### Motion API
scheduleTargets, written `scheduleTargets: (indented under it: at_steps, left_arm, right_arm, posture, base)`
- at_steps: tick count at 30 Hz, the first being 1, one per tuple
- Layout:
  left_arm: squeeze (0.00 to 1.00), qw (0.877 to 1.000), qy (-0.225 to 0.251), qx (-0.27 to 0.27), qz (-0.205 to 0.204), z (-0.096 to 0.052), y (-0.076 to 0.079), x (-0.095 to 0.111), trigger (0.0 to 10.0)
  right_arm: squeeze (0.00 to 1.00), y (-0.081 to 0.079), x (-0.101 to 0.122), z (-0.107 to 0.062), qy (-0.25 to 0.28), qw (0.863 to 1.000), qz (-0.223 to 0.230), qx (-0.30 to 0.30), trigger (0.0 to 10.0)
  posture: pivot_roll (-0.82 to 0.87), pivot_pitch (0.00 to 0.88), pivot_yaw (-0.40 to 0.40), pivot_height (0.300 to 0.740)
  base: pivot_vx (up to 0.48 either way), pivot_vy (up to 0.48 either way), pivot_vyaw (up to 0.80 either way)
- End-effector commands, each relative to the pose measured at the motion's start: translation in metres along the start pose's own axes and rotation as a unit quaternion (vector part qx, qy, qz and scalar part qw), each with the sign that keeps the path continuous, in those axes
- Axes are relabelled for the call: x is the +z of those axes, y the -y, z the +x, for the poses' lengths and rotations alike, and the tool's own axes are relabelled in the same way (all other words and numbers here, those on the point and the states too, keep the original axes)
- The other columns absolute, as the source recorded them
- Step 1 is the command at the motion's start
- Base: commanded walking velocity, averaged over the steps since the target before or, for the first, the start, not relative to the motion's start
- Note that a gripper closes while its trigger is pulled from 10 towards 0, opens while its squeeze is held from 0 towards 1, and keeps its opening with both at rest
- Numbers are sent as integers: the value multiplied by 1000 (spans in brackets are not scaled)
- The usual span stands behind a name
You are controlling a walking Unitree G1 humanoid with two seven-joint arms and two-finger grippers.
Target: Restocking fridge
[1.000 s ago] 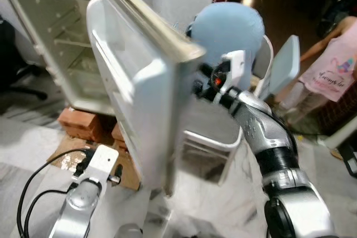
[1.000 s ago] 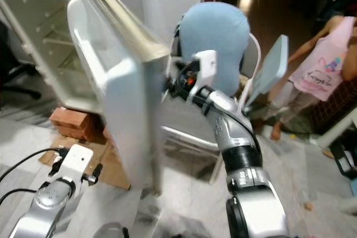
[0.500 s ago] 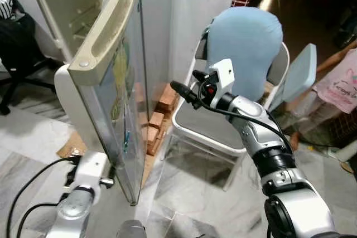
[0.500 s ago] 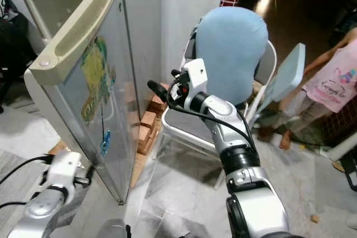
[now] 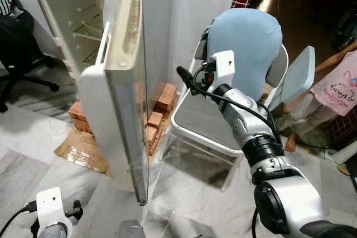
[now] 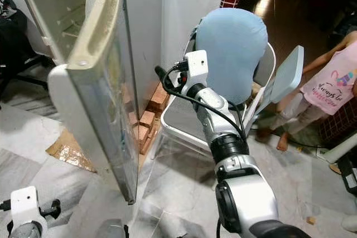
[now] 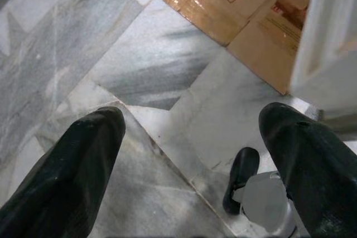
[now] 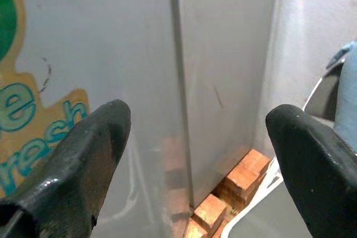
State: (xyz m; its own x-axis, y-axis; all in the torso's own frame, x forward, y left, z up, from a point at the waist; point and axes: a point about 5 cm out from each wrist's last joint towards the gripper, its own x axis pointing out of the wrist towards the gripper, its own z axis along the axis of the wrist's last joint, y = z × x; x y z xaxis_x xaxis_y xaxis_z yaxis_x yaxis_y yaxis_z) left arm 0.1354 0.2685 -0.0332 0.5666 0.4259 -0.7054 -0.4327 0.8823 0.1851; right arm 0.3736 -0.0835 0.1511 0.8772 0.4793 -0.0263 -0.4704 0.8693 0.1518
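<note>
The white fridge (image 5: 72, 15) stands with its door (image 5: 127, 65) swung out, seen almost edge-on, and its wire shelves look bare. My right gripper (image 5: 184, 76) is open, held at chest height just right of the door's outer face (image 8: 56, 82) and not touching it. That face carries a green and yellow sticker. Nothing is between the right fingers (image 8: 100, 143). Low at the left, my left gripper (image 7: 192, 115) hangs open over the marble floor, holding nothing.
A white chair (image 5: 206, 121) with a large light-blue cushion (image 5: 245, 32) stands right behind my right arm. Bricks (image 5: 162, 104) and cardboard (image 5: 83, 149) lie under the fridge. A person in a pink top (image 5: 340, 82) stands at the far right, and a black office chair (image 5: 17, 54) at the left.
The view has shifted. The door showed its inner side a second ago and is now edge-on. My right gripper, then at the door's edge, is off it. My left arm has sunk lower.
</note>
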Motion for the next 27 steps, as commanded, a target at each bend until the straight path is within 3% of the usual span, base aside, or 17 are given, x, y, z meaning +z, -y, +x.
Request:
scheduleTargets:
  at_steps: [1, 3, 8, 9, 10, 11, 12, 13, 14, 16, 19, 21, 22, 24, 26, 27]
  left_arm:
    - [0, 1000, -20, 19, -15, 4, -8, -9, 10000]
    - [0, 998, -46, 33, -31, 9, -13, -20, 10000]
    - [0, 996, -76, 41, -26, 12, -17, -34, 10000]
    - [0, 995, -84, 42, -27, 13, -18, -38, 10000]
    - [0, 995, -87, 43, -27, 14, -18, -40, 10000]
    - [0, 995, -91, 41, -25, 14, -18, -43, 10000]
    - [0, 995, -92, 40, -25, 15, -18, -44, 10000]
    - [0, 995, -92, 40, -25, 15, -18, -44, 10000]
    - [0, 994, -95, 38, -28, 16, -17, -45, 10000]
    - [0, 994, -101, 36, -31, 18, -18, -47, 10000]
    - [0, 993, -112, 36, -29, 20, -19, -50, 10000]
    - [0, 991, -124, 32, -31, 23, -20, -54, 10000]
    - [0, 991, -124, 32, -31, 23, -20, -54, 10000]
    - [0, 990, -132, 34, -28, 23, -23, -57, 10000]
    - [0, 990, -134, 35, -25, 23, -27, -60, 10000]
    - [0, 990, -132, 37, -20, 22, -32, -62, 10000]
  right_arm:
    - [0, -4, 3, 2, 1, 1000, 5, 8, 10000]
    - [0, -15, 0, 0, -2, 999, 9, 53, 10000]
    - [0, -30, 0, -4, 1, 993, 20, 115, 10000]
    - [0, -39, 1, -9, 2, 987, 26, 160, 10000]
    - [0, -49, 2, -14, 3, 979, 30, 203, 10000]
    - [0, -71, 6, -33, 0, 946, 44, 320, 10000]
    - [0, -81, 8, -46, -3, 924, 56, 378, 10000]
    - [0, -81, 8, -46, -3, 924, 56, 378, 10000]
    - [0, -91, 10, -65, -8, 892, 69, 446, 10000]
    - [0, -91, 8, -73, -20, 880, 76, 468, 10000]
    - [0, -87, 2, -74, -33, 881, 70, 467, 10000]
    - [0, -78, -4, -69, -44, 895, 56, 439, 10000]
    - [0, -78, -4, -69, -44, 895, 56, 439, 10000]
    - [0, -65, -16, -60, -68, 924, 26, 375, 10000]
    - [0, -58, -22, -59, -89, 936, 15, 340, 10000]
    - [0, -50, -28, -57, -100, 950, -8, 297, 10000]
  posture:
    - [183, 0, -99, 740]
    - [181, 0, -101, 740]
    - [174, 0, -101, 740]
    - [171, 0, -99, 740]
    - [171, 0, -99, 740]
    - [170, 0, -99, 740]
    - [170, 0, -99, 740]
    - [170, 0, -99, 740]
    - [171, 0, -101, 740]
    - [171, 0, -102, 740]
    - [170, 0, -103, 740]
    - [167, 0, -103, 740]
    - [167, 0, -103, 740]
    - [168, 0, -107, 740]
    - [168, 0, -109, 740]
    - [168, 0, -110, 740]
  base:
    - [0, 0, 0]
    - [0, 0, 0]
    - [0, 0, 0]
    - [0, 0, 0]
    - [0, 0, 0]
    - [0, 0, 0]
    - [0, 0, 0]
    - [0, 0, 0]
    - [0, 0, 0]
    - [0, 0, 0]
    - [0, 0, 0]
    - [0, 0, 0]
    - [0, 0, 0]
    - [0, 0, 0]
    - [0, 0, 0]
    - [0, 0, 0]
